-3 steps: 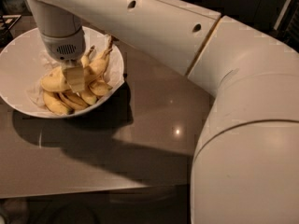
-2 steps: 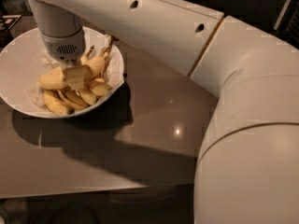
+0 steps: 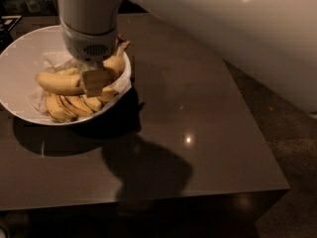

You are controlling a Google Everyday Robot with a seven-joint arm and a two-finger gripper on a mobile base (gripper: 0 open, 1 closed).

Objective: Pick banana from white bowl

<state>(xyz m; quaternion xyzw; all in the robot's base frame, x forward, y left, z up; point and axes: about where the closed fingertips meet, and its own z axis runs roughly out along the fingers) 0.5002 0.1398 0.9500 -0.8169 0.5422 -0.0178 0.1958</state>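
The white bowl [image 3: 17, 58] stands at the table's back left, lined with crumpled white paper. The long yellow banana [image 3: 57, 83] lies across the top of the pile, its brown-tipped stem pointing up to the right. My gripper [image 3: 96, 79] reaches down at a tilt into the bowl and is closed across the banana's middle. One tan finger [image 3: 95, 84] shows in front of the banana; the other is hidden behind it. The wrist covers the banana's middle part.
Several shorter bananas [image 3: 74, 104] lie under the long one at the bowl's front. The dark brown table [image 3: 198, 113] ends at the right and front edges. My white arm [image 3: 208, 19] spans the top of the view.
The arm has moved off the table's right side, showing more of the table. The gripper has risen a little with the long banana, which looks slightly raised over the others.
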